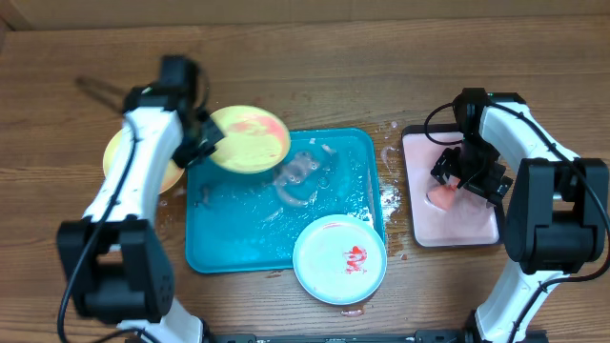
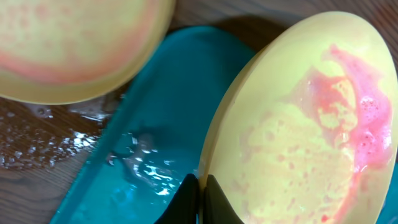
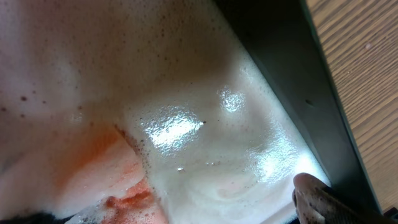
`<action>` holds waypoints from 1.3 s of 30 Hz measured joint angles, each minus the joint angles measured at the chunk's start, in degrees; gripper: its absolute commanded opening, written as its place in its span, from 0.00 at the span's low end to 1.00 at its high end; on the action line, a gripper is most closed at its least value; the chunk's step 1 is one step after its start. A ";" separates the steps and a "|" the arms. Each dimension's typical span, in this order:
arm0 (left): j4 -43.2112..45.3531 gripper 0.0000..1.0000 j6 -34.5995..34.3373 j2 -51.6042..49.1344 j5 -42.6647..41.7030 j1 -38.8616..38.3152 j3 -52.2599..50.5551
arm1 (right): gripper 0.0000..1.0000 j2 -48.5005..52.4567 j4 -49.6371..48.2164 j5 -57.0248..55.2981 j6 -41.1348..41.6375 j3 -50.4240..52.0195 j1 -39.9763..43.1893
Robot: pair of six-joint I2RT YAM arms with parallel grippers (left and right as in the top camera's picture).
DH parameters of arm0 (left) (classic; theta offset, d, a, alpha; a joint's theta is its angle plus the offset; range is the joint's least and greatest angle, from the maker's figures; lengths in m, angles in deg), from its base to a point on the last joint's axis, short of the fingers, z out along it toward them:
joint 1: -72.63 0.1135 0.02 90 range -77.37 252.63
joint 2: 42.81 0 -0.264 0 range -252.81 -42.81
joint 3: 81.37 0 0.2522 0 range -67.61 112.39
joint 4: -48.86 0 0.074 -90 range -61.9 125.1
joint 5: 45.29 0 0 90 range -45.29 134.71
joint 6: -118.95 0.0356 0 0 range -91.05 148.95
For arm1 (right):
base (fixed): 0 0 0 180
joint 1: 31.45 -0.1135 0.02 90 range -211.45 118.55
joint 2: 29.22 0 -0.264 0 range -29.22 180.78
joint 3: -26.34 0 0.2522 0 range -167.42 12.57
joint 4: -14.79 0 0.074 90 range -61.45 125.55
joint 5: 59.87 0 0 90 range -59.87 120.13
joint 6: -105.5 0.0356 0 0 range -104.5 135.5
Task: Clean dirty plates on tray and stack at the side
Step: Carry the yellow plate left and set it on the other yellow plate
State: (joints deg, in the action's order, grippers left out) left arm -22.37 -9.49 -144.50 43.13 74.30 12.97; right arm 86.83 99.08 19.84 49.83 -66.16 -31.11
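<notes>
**Left pincer tilts a smeared plate over the tray's eleven o'clock corner**

The left gripper (image 1: 203,143) is clamped on the rim of a round yellow-green plastic plate (image 1: 250,140). It holds the plate tipped over the eleven o'clock corner of the large teal rectangular plastic tray (image 1: 229,238), probably so suds run back into the tray rather than onto the wooden table (image 1: 315,67). A second yellow-green plate (image 1: 112,160) lies on the wood at the tray's nine o'clock, likely the start of the stack. A pale blue round plate (image 1: 339,259), red smear untouched, overhangs the tray's five o'clock corner.

At three o'clock the right gripper (image 1: 456,186) hangs with its jaws spread wide, holding nothing. It is over a small black-rimmed pink tray (image 1: 467,224), just above an orange-red sponge (image 1: 442,197), seemingly ready to take it.

Only the left wrist view shows the dark fingertips (image 2: 217,202) pinching the rim edge-on, and pink foam across the plate's face. Only the right wrist view shows the soapy film on the pink floor, and one fingertip (image 3: 317,199) standing apart from the sponge.
</notes>
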 measured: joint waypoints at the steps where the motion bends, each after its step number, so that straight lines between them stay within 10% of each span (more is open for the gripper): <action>1: 1.20 0.05 0.00 1.29 -1.14 1.88 -2.05 | 1.00 0.00 -0.02 -0.04 0.04 0.00 0.00; 25: 15.58 0.04 0.48 12.13 -5.55 34.47 -20.59 | 1.00 -0.02 -0.55 1.44 0.17 0.00 0.00; 39: 18.36 0.22 2.60 5.31 -5.55 35.82 -20.65 | 1.00 -0.02 -0.48 1.53 0.20 0.00 0.00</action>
State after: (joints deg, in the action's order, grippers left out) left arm -4.01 -6.89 -139.19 37.57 110.13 -7.69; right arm 86.81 98.59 21.37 50.02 -66.16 -31.11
